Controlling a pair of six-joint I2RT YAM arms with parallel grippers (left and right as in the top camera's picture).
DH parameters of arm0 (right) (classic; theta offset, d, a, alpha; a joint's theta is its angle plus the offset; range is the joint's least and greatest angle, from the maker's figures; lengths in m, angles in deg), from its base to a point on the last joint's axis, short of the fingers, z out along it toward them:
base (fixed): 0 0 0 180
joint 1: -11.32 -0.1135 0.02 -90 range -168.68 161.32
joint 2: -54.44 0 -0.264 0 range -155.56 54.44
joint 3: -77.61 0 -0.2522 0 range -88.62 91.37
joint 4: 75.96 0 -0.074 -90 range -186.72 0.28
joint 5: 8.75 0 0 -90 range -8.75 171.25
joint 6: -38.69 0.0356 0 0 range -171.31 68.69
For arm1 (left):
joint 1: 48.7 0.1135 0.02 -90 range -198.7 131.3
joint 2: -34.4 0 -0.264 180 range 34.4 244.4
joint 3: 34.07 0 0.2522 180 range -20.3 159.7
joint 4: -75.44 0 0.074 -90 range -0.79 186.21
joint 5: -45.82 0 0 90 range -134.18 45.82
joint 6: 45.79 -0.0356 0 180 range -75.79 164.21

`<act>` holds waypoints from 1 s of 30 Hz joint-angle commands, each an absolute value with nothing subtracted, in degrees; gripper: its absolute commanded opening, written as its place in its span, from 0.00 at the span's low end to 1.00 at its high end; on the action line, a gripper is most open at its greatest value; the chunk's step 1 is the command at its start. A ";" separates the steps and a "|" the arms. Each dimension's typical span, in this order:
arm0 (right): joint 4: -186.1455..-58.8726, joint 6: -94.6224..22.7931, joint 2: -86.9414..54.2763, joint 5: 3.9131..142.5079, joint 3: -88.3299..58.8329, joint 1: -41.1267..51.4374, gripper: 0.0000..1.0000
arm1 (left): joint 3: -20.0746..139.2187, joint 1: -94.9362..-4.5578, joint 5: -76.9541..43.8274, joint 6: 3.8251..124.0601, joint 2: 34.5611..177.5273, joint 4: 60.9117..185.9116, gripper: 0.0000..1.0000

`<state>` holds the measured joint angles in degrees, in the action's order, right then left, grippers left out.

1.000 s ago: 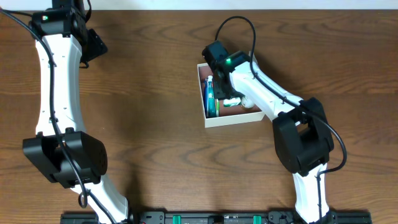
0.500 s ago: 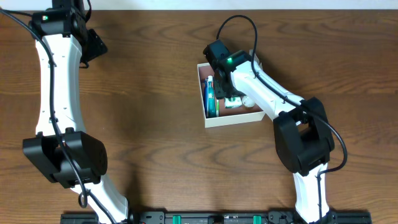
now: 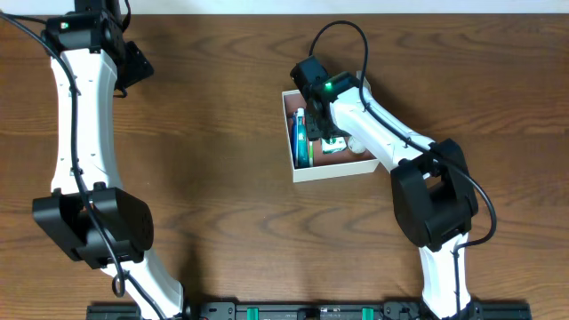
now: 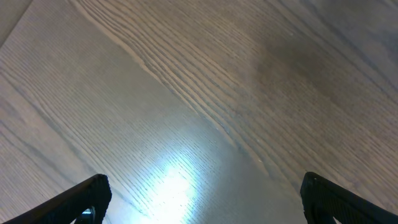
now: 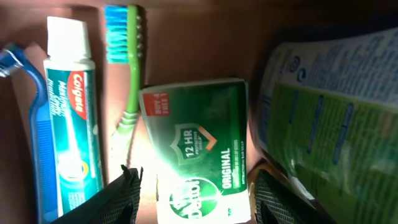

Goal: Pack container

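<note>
Green soap box [image 5: 196,146] lies in the container [image 3: 333,172] right of the table [image 3: 222,133] middle, right fingers [image 5: 127,193] spread astride it, left fingers [image 4: 87,196] gaping idle; placing looks done, next a straight lift clear

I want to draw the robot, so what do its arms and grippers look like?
The left arm and right arm are white tubes with chunky black joints. Thin black cables loop along them, a small green light glows near each wrist, and the gripper fingers are black.
</note>
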<state>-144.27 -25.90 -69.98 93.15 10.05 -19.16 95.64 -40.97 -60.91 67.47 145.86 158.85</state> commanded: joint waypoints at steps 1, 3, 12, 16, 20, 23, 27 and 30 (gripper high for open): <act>-143.37 -26.23 -68.67 91.78 13.72 -18.75 0.57 | 95.26 -40.88 -61.61 66.95 146.27 159.01 0.98; -142.58 -28.02 -68.67 90.03 15.99 -18.75 0.58 | 95.26 -40.88 -61.61 66.95 146.27 159.01 0.98; -142.06 -32.75 -68.65 85.31 34.81 -17.85 0.77 | 95.26 -40.88 -61.61 66.95 146.27 159.01 0.98; -144.88 -33.03 -68.63 87.08 46.94 -14.55 0.91 | 95.26 -40.88 -61.61 66.95 146.27 159.01 0.98; -153.05 -33.40 -68.30 95.28 58.79 -8.69 0.99 | 95.26 -40.88 -61.61 66.97 146.27 159.01 0.98; -159.96 -33.40 -67.34 99.80 65.67 -2.86 0.99 | 95.26 -40.88 -61.61 66.97 146.27 159.01 0.98; -168.20 -33.34 -65.63 100.30 70.02 5.87 0.99 | 95.26 -40.88 -61.61 66.95 146.27 159.01 0.98; -175.50 -33.36 -64.87 100.32 70.11 12.38 0.99 | 95.26 -40.88 -61.61 66.97 146.27 159.01 0.98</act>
<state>-172.18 -32.70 -66.77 98.12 68.95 8.42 95.64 -40.97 -60.91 67.47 145.86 158.83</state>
